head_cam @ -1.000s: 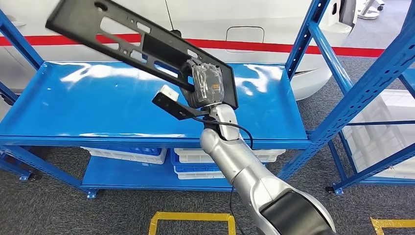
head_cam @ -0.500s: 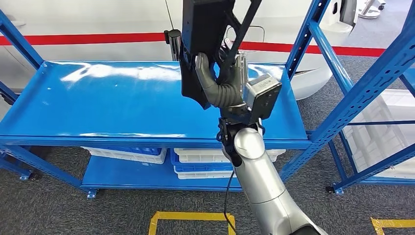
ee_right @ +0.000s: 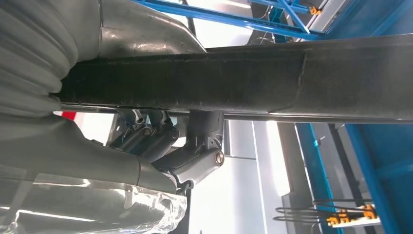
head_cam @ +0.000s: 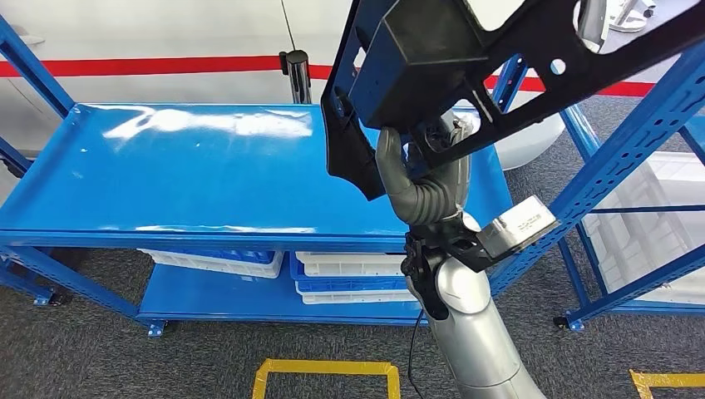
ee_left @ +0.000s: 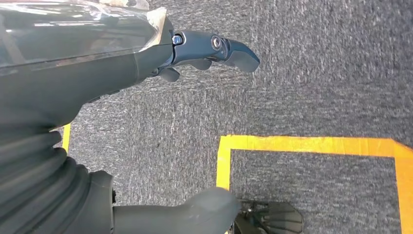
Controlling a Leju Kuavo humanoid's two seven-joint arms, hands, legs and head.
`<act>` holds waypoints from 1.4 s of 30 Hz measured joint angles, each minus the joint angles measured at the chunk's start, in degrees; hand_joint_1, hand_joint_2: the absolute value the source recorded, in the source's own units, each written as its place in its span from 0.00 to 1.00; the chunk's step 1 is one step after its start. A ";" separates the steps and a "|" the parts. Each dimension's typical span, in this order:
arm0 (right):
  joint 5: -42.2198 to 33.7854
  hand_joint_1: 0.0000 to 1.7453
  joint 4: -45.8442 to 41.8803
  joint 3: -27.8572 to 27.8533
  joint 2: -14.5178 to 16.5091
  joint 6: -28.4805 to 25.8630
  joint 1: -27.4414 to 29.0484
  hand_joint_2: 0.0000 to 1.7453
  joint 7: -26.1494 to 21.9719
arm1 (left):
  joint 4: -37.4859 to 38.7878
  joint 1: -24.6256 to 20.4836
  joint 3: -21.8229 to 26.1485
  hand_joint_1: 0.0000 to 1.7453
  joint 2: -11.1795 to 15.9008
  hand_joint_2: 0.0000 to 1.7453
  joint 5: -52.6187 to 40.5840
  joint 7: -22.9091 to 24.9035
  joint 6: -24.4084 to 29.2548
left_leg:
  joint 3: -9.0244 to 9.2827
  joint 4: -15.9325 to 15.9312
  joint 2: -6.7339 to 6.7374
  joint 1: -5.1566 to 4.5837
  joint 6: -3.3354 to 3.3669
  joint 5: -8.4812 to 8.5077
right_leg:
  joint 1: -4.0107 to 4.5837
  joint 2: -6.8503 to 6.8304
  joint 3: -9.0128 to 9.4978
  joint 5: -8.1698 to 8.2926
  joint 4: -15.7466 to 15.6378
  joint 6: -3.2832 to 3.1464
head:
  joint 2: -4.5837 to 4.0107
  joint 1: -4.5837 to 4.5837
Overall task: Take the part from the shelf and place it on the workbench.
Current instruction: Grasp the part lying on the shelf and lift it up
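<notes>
The right hand (head_cam: pixel 420 187) grips the black part (head_cam: pixel 465 58), holding it raised above the right end of the blue shelf (head_cam: pixel 166 179). The left hand (ee_left: pixel 146 58) hangs over grey carpet (ee_left: pixel 316 73), fingers spread and holding nothing, near yellow floor tape (ee_left: pixel 311 145).

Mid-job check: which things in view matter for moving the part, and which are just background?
In the job:
- black part, lifted clear of the shelf
- right hand, holding it
- blue shelf, its top deck

Just there:
- white bins on the lower level
- yellow floor markings
- left hand, hanging over the floor
</notes>
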 joint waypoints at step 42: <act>2.53 1.00 -0.32 3.02 -4.31 0.24 4.81 1.00 1.10 | -0.12 -1.31 1.59 0.00 0.96 1.00 2.84 -3.66 -4.75 | 6.59 -0.62 0.59 -0.52 2.20 -4.84 | -0.60 -0.48 -3.93 2.77 2.15 1.54 | -0.01 -0.21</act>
